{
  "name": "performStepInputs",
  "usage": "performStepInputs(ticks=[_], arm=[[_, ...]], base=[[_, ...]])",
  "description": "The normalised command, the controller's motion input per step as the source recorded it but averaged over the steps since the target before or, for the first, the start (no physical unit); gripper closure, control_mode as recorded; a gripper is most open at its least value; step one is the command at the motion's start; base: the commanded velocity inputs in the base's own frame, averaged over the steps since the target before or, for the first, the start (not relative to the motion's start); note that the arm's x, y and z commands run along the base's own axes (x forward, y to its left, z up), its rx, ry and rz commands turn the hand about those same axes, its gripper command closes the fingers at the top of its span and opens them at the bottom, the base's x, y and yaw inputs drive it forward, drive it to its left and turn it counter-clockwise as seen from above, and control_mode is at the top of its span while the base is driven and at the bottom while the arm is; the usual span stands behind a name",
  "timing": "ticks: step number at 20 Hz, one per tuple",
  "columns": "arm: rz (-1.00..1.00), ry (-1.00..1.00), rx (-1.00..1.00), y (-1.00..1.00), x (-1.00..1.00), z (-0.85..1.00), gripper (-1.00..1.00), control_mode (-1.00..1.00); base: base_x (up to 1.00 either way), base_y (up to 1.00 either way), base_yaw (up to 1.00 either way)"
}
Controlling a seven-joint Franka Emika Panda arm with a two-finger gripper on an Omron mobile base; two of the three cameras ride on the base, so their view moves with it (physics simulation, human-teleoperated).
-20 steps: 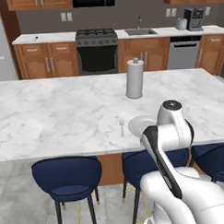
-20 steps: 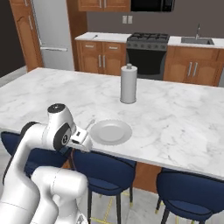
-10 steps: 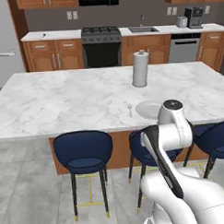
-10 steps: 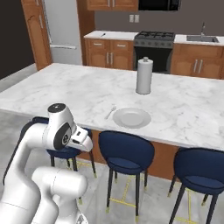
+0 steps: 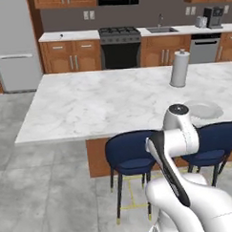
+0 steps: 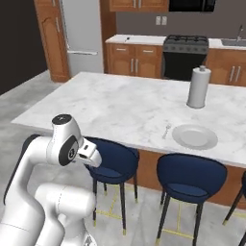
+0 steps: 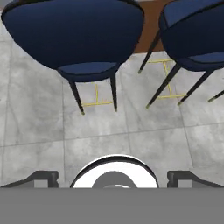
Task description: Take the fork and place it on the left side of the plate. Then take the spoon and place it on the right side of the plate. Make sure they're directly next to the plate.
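A kitchen with a grey tiled floor (image 7: pixel 109 131) and a long white marble island (image 6: pixel 120 108). Left of the island stands a pale fridge (image 6: pixel 81 36); behind it, wooden cabinets and a black stove (image 6: pixel 185 55). On the island, a paper towel roll (image 6: pixel 198 87) stands upright, and nearer the front edge a small pale fork (image 6: pixel 166 129) lies just left of the round plate (image 6: pixel 194 136). Blue stools (image 6: pixel 113 163) line the island's front. The gripper (image 7: pixel 113 177), fingers spread wide and empty, points down at the floor before the stools, well apart from the fork.

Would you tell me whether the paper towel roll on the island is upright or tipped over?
Upright: the paper towel roll stands on its end on the marble island, behind the plate.
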Motion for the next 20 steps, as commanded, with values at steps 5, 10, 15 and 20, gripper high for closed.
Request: performStepInputs(ticks=[5,10,15,20], arm=[[0.0,0.0,0.0,0.0,0.0,0.0,-1.0,1.0],[0.0,0.0,0.0,0.0,0.0,0.0,-1.0,1.0],[0.0,0.0,0.0,0.0,0.0,0.0,-1.0,1.0],[0.0,0.0,0.0,0.0,0.0,0.0,-1.0,1.0]], base=[[0.0,1.0,-0.07],[0.13,1.0,-0.09],[0.27,1.0,-0.11],[0.51,1.0,-0.15]])
